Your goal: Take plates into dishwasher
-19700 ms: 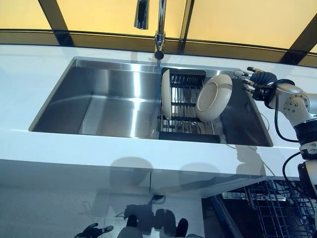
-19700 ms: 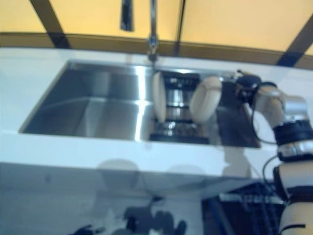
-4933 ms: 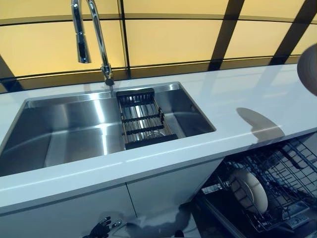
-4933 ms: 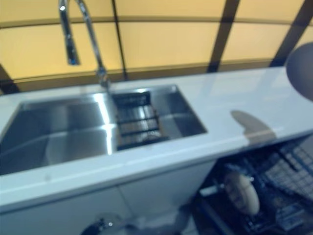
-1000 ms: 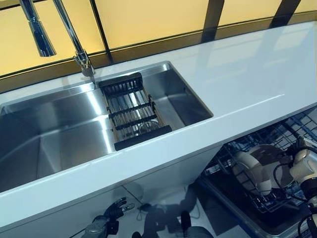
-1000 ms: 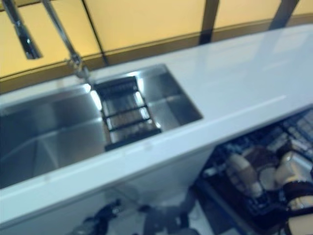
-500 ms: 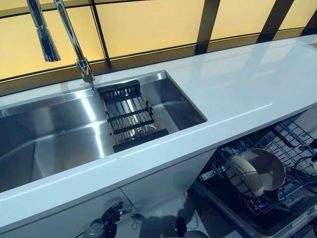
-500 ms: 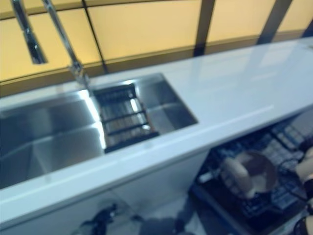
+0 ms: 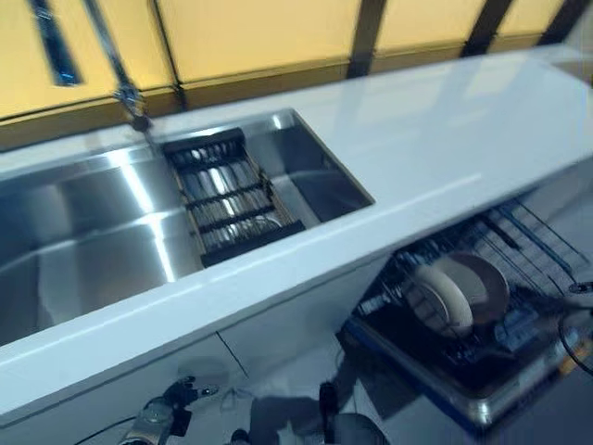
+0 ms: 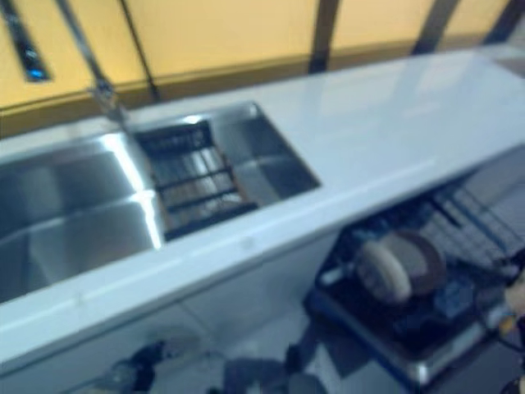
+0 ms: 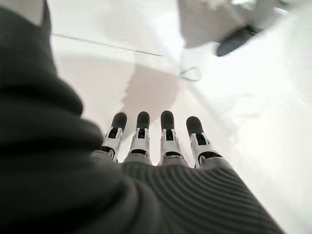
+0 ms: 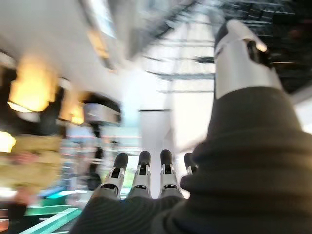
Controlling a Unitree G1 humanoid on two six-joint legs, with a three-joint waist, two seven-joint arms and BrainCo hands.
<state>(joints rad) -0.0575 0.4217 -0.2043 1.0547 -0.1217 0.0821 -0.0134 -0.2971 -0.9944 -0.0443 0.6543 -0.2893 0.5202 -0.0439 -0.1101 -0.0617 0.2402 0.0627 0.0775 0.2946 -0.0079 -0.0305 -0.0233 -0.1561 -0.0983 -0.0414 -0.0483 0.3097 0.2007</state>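
Two cream plates (image 9: 440,298) stand on edge side by side in the open dishwasher's lower rack (image 9: 519,243), below the counter at the right; the further one (image 9: 484,283) shows its hollow face. My right hand (image 12: 146,176) has straight fingers and holds nothing; it shows only at the right border of the left eye view (image 9: 581,289), apart from the plates. My left hand (image 11: 168,141) hangs low at the bottom left (image 9: 165,415), fingers straight, over the pale floor. The black dish rack (image 9: 227,197) in the sink holds no plates.
A white counter (image 9: 445,148) runs across, with a steel sink (image 9: 83,232) and a tap (image 9: 120,88) at the back left. White cabinet doors (image 9: 278,329) stand under the counter beside the pulled-out dishwasher rack.
My right hand has let go of the second plate in the dishwasher rack and drawn back to the right edge. The camera has shifted; both plates stay in the rack.
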